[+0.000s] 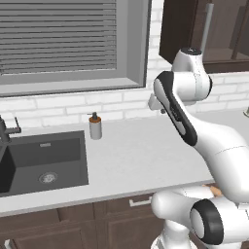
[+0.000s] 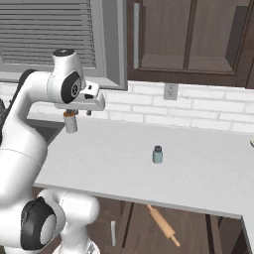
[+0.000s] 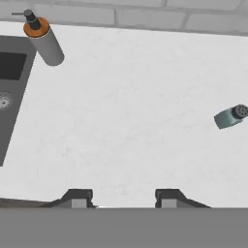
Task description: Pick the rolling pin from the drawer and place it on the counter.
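One rolling pin [image 2: 162, 226] lies in the open drawer [image 2: 149, 233] while the empty pincer [image 3: 121, 197], seemingly spread, hovers over the surface [image 3: 135, 121]; descending blind risks clipping its edge.

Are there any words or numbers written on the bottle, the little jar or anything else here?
None: nothing here carries readable text.
Grey soap dispenser bottle with orange collar: plain, no label.
Small teal-grey shaker jar: plain, no label.
Light tan wooden rolling pin in the open dark brown drawer: no marks.
White wall outlet: no writing visible.
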Controlling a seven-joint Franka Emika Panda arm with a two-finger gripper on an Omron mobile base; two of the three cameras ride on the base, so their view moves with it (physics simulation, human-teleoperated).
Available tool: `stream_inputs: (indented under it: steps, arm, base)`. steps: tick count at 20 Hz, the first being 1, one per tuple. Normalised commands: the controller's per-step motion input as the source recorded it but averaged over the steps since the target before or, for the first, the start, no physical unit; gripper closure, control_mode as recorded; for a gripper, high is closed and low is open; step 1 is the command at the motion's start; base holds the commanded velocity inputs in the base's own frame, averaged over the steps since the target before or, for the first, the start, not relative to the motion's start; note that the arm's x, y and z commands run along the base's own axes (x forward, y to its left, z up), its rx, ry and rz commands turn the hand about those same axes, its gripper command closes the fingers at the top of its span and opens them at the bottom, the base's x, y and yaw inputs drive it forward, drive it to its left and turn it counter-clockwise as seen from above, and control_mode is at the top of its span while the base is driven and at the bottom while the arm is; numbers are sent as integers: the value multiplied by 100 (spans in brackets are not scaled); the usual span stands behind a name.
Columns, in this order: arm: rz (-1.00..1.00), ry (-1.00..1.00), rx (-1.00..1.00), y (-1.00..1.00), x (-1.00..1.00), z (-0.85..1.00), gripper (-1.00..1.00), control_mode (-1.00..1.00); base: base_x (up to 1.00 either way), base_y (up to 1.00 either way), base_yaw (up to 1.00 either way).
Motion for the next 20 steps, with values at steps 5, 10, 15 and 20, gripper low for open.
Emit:
stream_inputs:
  steps: [5, 10, 15, 20]
  arm:
    - [0, -3, 0, 0, 0, -1, -100, -100]
    - [-1, -5, 0, 0, -15, 0, -100, -100]
    - [-12, -28, 10, -5, -89, 0, -100, -100]
    - [-22, -22, 23, -8, -100, -4, -100, -100]
  base:
    - [0, 0, 0]
    - [0, 0, 0]
    - [0, 0, 0]
    - [0, 0, 0]
